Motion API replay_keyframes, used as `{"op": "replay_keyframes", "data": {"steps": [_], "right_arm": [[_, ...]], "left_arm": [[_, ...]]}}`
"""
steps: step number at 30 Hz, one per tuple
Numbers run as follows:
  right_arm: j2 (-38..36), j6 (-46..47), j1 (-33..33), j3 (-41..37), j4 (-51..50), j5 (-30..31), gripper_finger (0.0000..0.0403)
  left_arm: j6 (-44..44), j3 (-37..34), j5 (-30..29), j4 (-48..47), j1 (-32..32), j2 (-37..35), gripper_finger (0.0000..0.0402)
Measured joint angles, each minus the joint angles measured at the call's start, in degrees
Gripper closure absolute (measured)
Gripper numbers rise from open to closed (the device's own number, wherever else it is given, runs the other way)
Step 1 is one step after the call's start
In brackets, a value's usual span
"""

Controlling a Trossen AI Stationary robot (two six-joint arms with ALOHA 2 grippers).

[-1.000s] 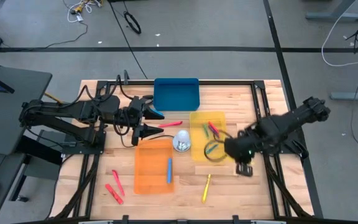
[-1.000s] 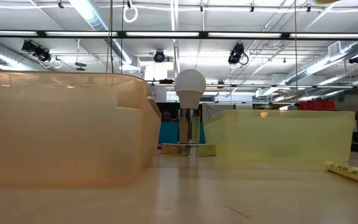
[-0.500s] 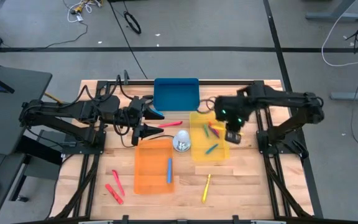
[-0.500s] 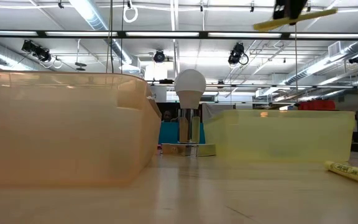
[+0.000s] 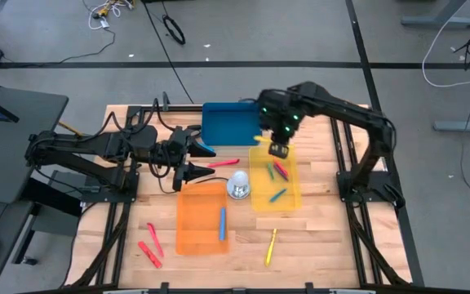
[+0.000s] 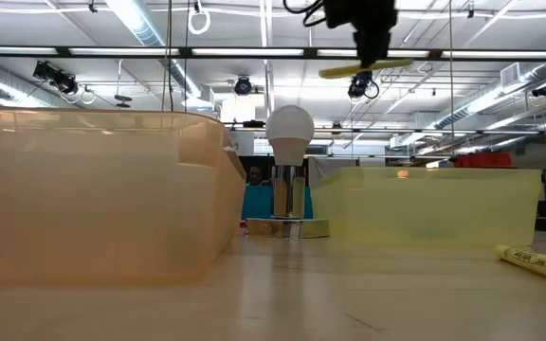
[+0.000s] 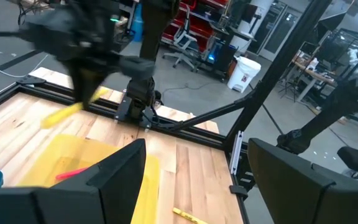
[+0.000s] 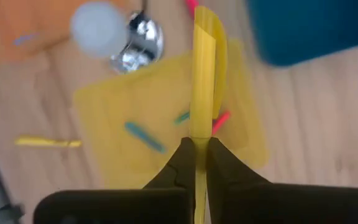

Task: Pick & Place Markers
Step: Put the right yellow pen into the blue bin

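Carrying a yellow marker (image 8: 202,74) — right pincer (image 5: 278,150) clamped on it
It hangs over the yellow tray's (image 5: 291,201) 12 o'clock edge — next, release.

Three trays (image 5: 274,175) sit mid-table (image 5: 325,245), a lamp (image 5: 239,186) between two; markers (image 5: 150,249) lie near the front-left corner, one marker (image 5: 271,245) by the front edge

Yellow marker (image 6: 538,262) — cut off by frame edge.
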Motion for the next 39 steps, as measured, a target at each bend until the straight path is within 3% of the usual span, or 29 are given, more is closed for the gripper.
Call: {"op": "replay_keyframes", "data": {"steps": [7, 14, 24, 39], "right_arm": [[9.7, -5.6, -5.0, 11.8, 0.0, 3.6, 0.0399], [16.5, -11.4, -8.4, 20.7, 0.0, 12.3, 0.0399], [18.7, -21.5, -10.9, 21.7, 6.9, 23.6, 0.0399], [19.8, -25.0, -11.4, 21.7, 10.4, 20.7, 0.0399]], "left_arm": [[0.0, 0.0, 0.0, 0.0, 0.0, 0.0, 0.0115], [0.0, 0.0, 0.2, -0.1, 0.0, 0.0, 0.0115], [0.0, 0.0, 0.2, -0.2, 0.0, 0.0, 0.0115], [-1.1, 0.0, 1.7, -1.1, 0.0, 0.0, 0.0115]]}}
